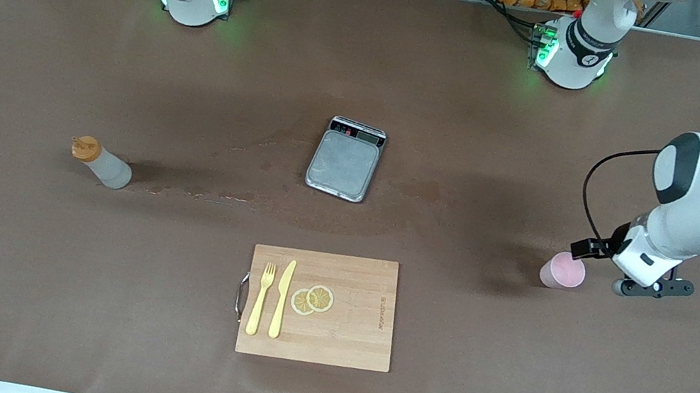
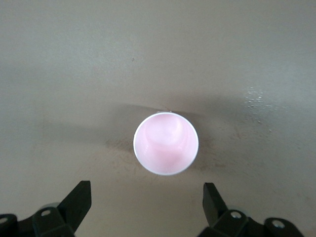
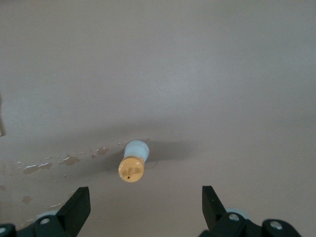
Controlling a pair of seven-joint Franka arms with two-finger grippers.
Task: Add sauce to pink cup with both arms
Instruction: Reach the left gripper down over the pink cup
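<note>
Left wrist view shows my left jaws point(image 2: 147, 197) spread wide above the pink cup point(image 2: 166, 143), which stands upright on the counter point(image 2: 74, 74) toward the left arm's end. I'd lower straight down, keeping the rim centred between the fingers, and close gently so the thin wall doesn't buckle. My right jaws point(image 3: 146, 200) are spread too, hanging over the sauce bottle point(image 3: 132, 165), upright toward the right arm's end. I'd grip its body below the orange cap, not the nozzle. Nothing is held yet.
</note>
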